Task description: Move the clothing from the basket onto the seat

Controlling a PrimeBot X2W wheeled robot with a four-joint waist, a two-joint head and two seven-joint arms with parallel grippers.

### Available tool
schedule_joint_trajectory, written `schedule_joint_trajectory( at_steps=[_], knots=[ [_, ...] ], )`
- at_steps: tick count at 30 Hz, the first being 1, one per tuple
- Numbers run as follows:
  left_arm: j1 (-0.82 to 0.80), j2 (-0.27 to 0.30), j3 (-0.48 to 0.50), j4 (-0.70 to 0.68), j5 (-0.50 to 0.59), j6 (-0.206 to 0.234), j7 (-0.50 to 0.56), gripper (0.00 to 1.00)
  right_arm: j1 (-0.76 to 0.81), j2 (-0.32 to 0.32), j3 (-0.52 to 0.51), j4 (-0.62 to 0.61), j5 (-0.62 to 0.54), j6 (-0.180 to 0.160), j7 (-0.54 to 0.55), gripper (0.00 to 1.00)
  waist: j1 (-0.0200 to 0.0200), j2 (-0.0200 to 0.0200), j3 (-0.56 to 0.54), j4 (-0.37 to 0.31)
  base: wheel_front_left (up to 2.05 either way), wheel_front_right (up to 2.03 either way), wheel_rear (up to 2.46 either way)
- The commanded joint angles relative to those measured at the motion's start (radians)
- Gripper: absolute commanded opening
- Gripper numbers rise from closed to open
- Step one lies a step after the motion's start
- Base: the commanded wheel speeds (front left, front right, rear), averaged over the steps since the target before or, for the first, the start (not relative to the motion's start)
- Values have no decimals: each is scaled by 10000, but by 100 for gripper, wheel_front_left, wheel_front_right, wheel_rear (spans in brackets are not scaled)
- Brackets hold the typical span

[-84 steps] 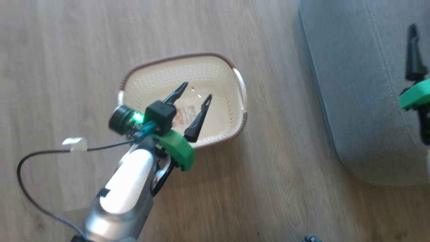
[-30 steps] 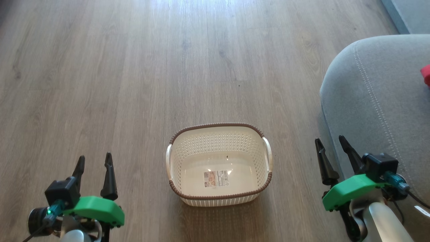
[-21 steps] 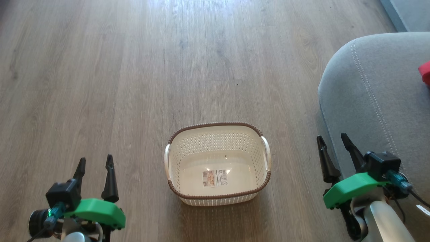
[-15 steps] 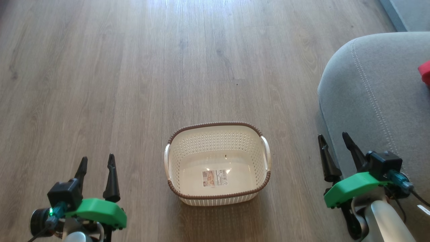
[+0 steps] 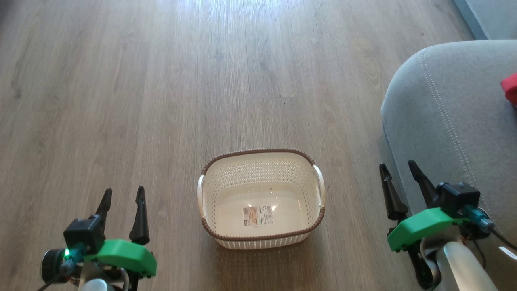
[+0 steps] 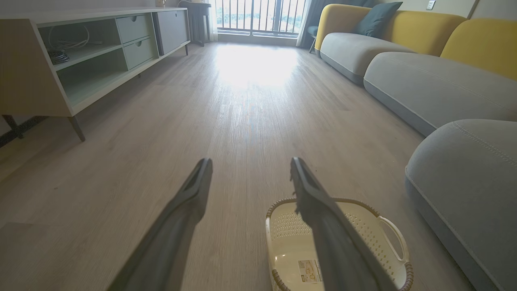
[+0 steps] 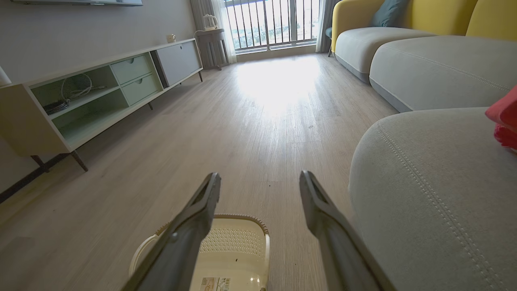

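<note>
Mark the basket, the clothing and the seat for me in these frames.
basket (image 5: 260,171), head view, perforated back wall.
clothing (image 5: 510,89), head view, red fabric at the picture's right edge.
seat (image 5: 476,105), head view, bare grey top right of the stitching.

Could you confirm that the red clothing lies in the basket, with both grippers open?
No: the basket holds just a label sticker; the head view shows the red clothing on the grey seat. The left gripper and right gripper are open.

The small oval cream-white perforated plastic basket (image 5: 258,173) with a brown braided rim stands upright near the large light grey upholstered seat cushion (image 5: 444,105), not touching it, a label sticker (image 5: 257,215) on its bottom. Bright red fabric clothing (image 5: 510,87) lies on top of the seat cushion, well apart from the basket.
</note>
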Motion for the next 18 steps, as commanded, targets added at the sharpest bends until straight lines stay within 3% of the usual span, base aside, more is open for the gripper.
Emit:
schedule_joint_trajectory(
  at_steps=[1,2,6,18],
  knots=[
    [-185,72,249,-385,51,-70,-95,100,-407,-59,246,-262,-53,-4,-55,100,0,0,-9,-3,0,0,0],
    [-1,0,-2,2,-5,-70,1,0,0,1,4,3,1,0,1,0,0,0,-10,-3,0,0,0],
    [137,-51,18,558,-75,-79,85,0,245,24,15,520,60,0,37,0,0,0,-13,-4,0,0,0],
    [24,-39,108,524,-1469,-165,445,0,262,88,-176,310,1338,0,399,0,0,0,-14,11,0,0,0]
  ],
)
